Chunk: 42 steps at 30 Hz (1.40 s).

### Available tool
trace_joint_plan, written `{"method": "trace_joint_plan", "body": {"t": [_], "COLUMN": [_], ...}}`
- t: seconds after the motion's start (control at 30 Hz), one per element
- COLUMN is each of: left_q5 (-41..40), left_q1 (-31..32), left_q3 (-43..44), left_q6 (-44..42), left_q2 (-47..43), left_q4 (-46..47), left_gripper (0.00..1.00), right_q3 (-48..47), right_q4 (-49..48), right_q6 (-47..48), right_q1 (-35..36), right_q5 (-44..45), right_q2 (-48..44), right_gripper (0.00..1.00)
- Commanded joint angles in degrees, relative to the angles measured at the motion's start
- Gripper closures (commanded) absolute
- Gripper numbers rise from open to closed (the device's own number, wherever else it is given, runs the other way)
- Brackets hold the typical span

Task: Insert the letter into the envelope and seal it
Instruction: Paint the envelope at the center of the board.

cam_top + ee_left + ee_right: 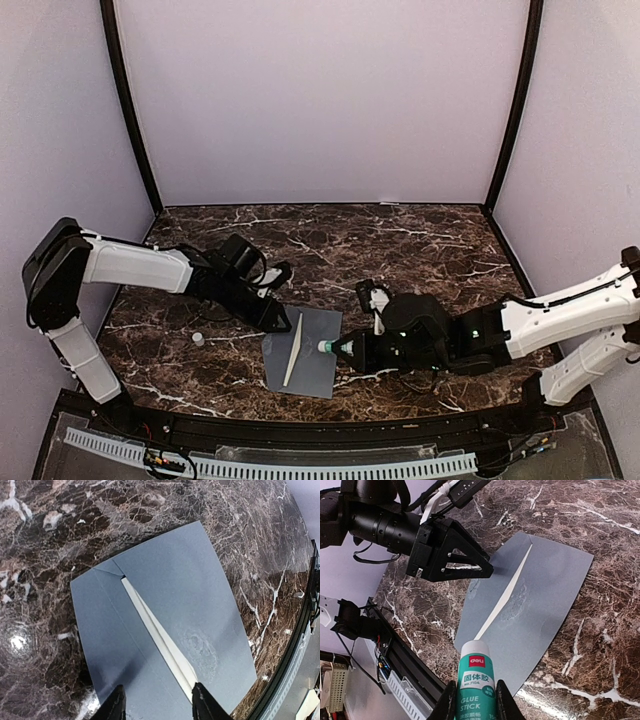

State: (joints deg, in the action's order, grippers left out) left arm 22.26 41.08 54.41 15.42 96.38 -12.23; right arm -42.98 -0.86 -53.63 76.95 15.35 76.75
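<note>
Near the near edge of the table [420, 250], the envelope [315, 365] holds the letter [293, 352]; right gripper [475, 702] clamps a glue stick [476, 675], left gripper [157, 700] partly open. Sealing step, I judge: next, apply the glue.

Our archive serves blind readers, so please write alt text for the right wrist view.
The right gripper holds an uncapped glue stick, aimed at a grey-blue envelope on a dark marble table. A cream strip of the letter shows along its opening, and the left gripper sits at its far edge.
</note>
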Motion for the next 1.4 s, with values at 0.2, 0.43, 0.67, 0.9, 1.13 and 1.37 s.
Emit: {"method": "trace_joint_plan", "body": {"t": [0.2,0.43,0.67,0.9,1.13,1.37], "left_q5": [3.59,2.45,0.07,-0.40,0.04,0.31], "left_q1": [-0.04,-0.04,-0.04,-0.07,-0.04,-0.04], "left_q3": [1.14,1.51,2.17,2.52,2.60,2.63], "left_q6": [-2.41,-2.69,-2.85,-2.85,-2.85,-2.85], "left_q2": [3.77,5.33,6.36,6.45,6.62,6.78], "left_q4": [0.73,-0.16,-1.67,-2.24,-2.19,-2.19], "left_gripper": [0.61,0.65,0.72,0.74,0.75,0.76], "right_q3": [-6.32,-12.88,-17.31,-19.15,-19.52,-20.42], "right_q4": [0.10,4.09,8.48,9.04,8.14,8.67], "right_q6": [0.52,1.71,1.59,2.04,3.07,3.62], "right_q1": [0.94,0.45,-0.69,-1.57,-1.95,-2.16], "right_q5": [2.85,4.04,3.85,2.62,2.10,1.78], "right_q2": [8.91,16.97,22.26,25.42,27.30,29.07], "right_gripper": [0.91,0.92,0.92,0.93,0.93,0.93]}}
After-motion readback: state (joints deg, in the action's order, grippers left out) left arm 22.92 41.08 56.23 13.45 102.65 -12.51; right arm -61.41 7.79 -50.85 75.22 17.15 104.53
